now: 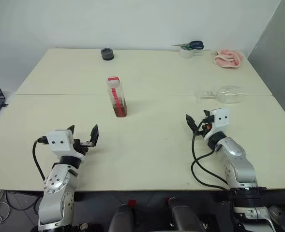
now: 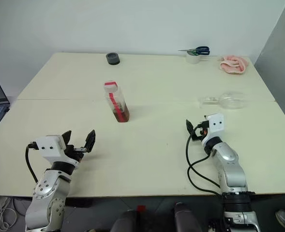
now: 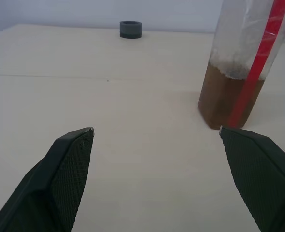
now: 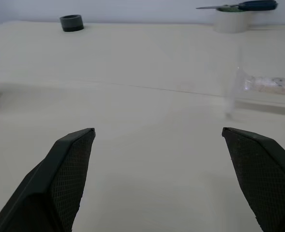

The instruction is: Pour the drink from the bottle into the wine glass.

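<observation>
The small clear squarish plastic bottle with red cap and amber-brown drink stood upright mid-table. The clear stemmed wine glass lay on its side near the table's right edge, so it likely needed righting before pouring. One bottle, one glass. The left gripper and right gripper hovered near the front edge, jaws apart, empty.

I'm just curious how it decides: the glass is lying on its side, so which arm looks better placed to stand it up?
Probably the right. The wine glass lies just beyond the open right gripper, foot toward it. The left gripper, also open, sits nearer the bottle.
</observation>
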Tool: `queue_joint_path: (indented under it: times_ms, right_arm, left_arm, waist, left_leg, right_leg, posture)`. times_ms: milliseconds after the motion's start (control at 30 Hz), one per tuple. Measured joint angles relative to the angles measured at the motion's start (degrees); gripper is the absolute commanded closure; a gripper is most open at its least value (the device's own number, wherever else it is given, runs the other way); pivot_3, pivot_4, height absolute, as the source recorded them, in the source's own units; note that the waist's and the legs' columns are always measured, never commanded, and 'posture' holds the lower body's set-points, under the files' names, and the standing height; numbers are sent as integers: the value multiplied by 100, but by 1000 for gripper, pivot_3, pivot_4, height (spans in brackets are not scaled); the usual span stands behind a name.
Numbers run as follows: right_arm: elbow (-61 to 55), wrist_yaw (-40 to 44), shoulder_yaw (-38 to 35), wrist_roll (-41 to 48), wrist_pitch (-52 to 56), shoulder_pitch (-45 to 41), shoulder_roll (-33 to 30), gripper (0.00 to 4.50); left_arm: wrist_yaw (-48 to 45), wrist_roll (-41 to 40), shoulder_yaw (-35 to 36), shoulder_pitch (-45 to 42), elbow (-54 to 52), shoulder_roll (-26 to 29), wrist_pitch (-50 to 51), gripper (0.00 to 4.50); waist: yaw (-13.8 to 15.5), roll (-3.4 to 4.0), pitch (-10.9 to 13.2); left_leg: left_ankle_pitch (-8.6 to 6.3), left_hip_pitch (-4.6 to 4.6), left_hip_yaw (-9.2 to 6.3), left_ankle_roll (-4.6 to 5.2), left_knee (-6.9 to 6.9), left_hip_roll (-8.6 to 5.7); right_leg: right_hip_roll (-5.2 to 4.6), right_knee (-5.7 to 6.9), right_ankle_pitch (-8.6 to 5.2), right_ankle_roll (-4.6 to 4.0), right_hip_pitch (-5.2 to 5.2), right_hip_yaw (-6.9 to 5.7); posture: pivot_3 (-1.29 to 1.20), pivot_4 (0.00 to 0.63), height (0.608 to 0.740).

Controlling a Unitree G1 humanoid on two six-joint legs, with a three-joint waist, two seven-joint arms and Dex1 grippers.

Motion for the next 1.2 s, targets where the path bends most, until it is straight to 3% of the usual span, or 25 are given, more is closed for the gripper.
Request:
queue_joint_path:
  times_ms: [233, 567, 900, 1200]
  right_arm:
    - [-24, 286, 369, -121, -31, -2, -81, 0]
    - [-767, 1563, 1188, 462, 985, -479, -345, 0]
    - [-831, 1789, 1263, 684, 1316, -707, -331, 0]
    - [-1186, 1773, 988, 846, 1477, -1285, -422, 0]
  left_arm:
    - [-20, 256, -382, -144, 1, -50, -12, 46]
    - [949, 1050, -1149, -1781, 42, -827, 385, 46]
    - [1447, 1517, -1241, -2710, 1049, -1008, 365, 46]
    - [1465, 1647, -1263, -3002, 1786, -1056, 167, 46]
  waist:
    - [12, 0, 0]
    - [25, -1, 0]
    - [27, -1, 0]
    - [34, -1, 0]
  left_leg:
    - [0, -1, -1, 0, 1, -1]
    - [0, -6, -28, 0, 3, -3]
    - [1, -11, -43, 0, 7, -6]
    - [1, -13, -53, -1, 8, -7]
  right_leg:
    - [0, 0, 0, 0, 1, 0]
    - [0, 0, 2, 1, 6, -24]
    - [-1, 2, 2, 1, 8, -37]
    - [-1, 5, 2, 1, 9, -48]
  posture:
    - [0, 150, 740]
    - [0, 150, 740]
    - [0, 150, 740]
    - [0, 150, 740]
